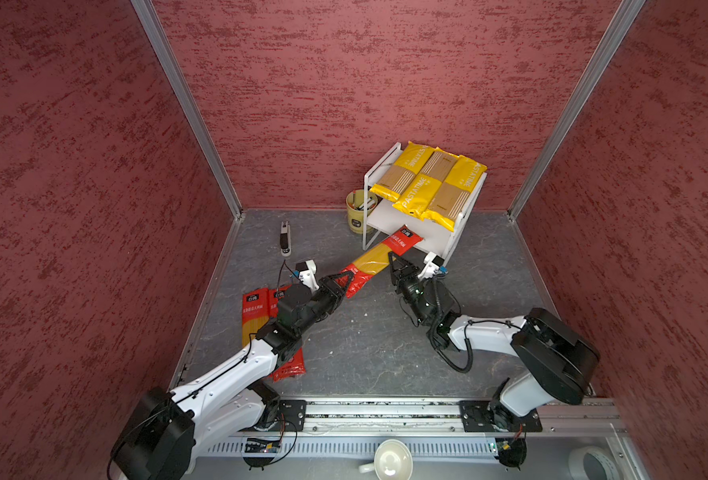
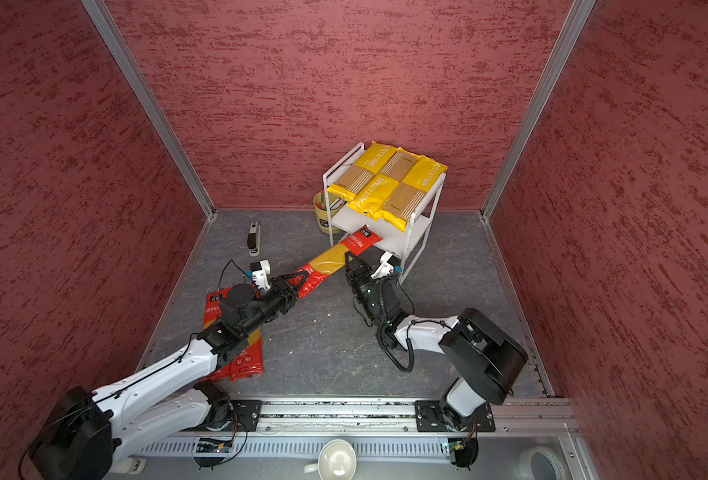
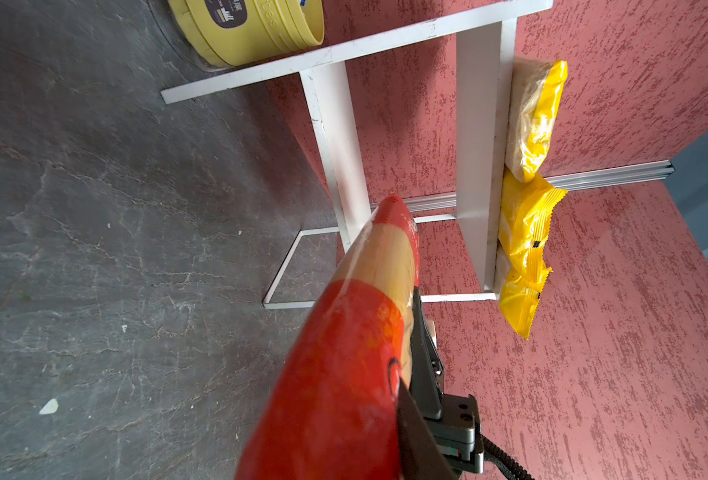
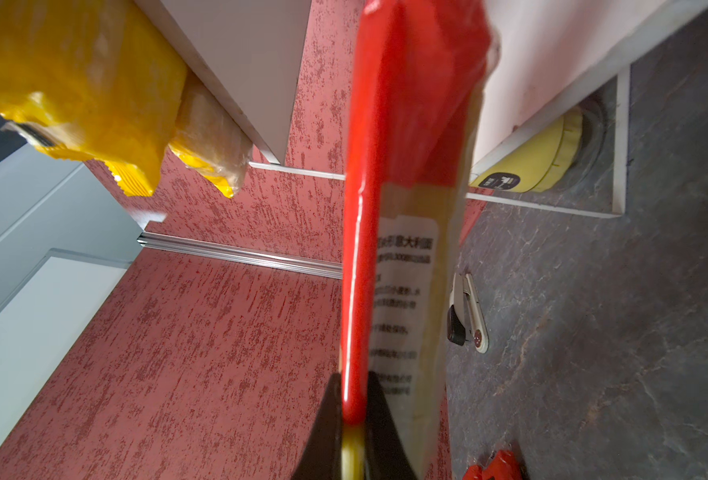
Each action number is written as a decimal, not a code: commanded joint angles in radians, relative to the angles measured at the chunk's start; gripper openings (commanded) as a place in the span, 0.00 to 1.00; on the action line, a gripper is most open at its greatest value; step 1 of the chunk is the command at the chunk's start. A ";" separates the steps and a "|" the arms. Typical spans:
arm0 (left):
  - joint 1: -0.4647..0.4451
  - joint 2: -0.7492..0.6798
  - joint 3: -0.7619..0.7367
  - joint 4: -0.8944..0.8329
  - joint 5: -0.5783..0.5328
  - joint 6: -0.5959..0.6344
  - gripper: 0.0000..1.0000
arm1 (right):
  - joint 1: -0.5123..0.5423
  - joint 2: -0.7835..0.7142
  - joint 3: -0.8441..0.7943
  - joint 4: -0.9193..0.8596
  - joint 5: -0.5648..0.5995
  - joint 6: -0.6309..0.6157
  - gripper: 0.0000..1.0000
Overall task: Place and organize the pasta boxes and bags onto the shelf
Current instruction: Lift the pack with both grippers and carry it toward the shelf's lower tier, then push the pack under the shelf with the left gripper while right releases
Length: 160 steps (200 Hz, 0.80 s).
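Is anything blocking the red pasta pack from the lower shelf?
Nothing visible. The red-ended pack has its far end at the lower board, bare where seen; the yellow packs lie on the top tier, and the yellow cup stands off to the side.

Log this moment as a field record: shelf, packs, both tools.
Top tier: three yellow packs, side by side
Lower tier: shelf board bare, except for the far red end of the held pack at its front edge
Left tool: shut on that pack's near red end
Right tool: shut on its middle, along one edge
Table: two red packs, side by side, not yet shelved
Beside shelf: cup
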 commanded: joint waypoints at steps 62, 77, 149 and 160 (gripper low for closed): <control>0.043 0.281 0.178 0.353 0.041 0.055 0.05 | -0.077 -0.052 0.021 0.081 -0.051 -0.048 0.18; 0.043 0.327 0.205 0.393 0.052 0.061 0.01 | -0.081 -0.059 0.016 0.062 -0.051 -0.054 0.22; 0.044 0.460 0.290 0.438 0.049 0.110 0.00 | -0.085 -0.115 -0.075 0.002 -0.058 -0.025 0.41; 0.044 0.468 0.309 0.423 0.045 0.126 0.00 | -0.085 -0.150 -0.093 -0.015 -0.064 -0.019 0.41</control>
